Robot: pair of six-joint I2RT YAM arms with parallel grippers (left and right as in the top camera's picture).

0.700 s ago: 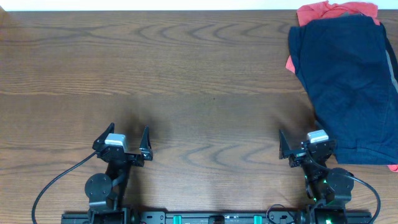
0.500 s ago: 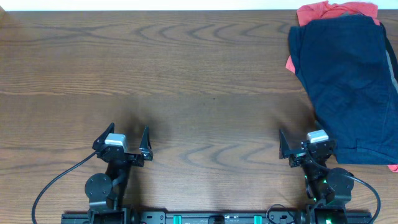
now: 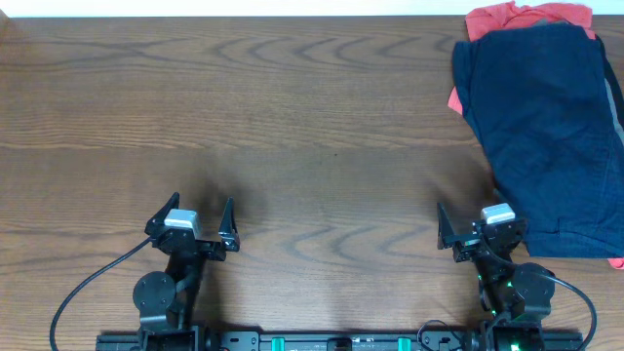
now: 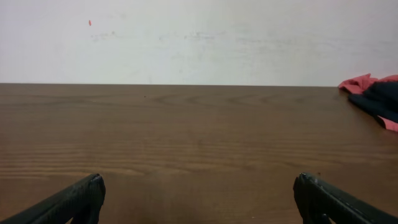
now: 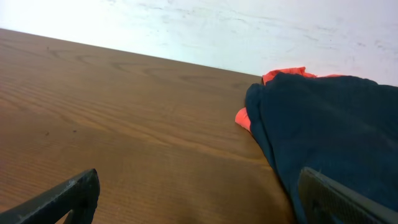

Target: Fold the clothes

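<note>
**Q:** In what state are the two tools?

**A:** Left gripper (image 3: 203, 207): jaws spread wide with nothing between them, held well above the bare wooden table (image 3: 292, 117) near its front edge, on the left side. Right gripper (image 3: 480, 222): likewise spread wide and empty, near the front edge on the right side. Each wrist view shows the two dark fingertips at the lower corners, with table surface between them.

**Q:** Where do the clothes lie?

**A:** They lie in one pile at the table's far right. The navy garment (image 3: 546, 127) lies uppermost, spread flat, and runs from the far edge down almost to the right gripper. The coral-red garment (image 3: 526, 18) lies beneath it, showing at the far edge, as a sliver on the left side, and at the near right corner.

**Q:** How do tool and cloth relate?

**A:** The right gripper's outer finger is just beside the navy garment's near-left hem; whether they touch cannot be told. The left gripper is well apart from the pile. A pale wall (image 4: 199, 37) stands beyond the table.
</note>
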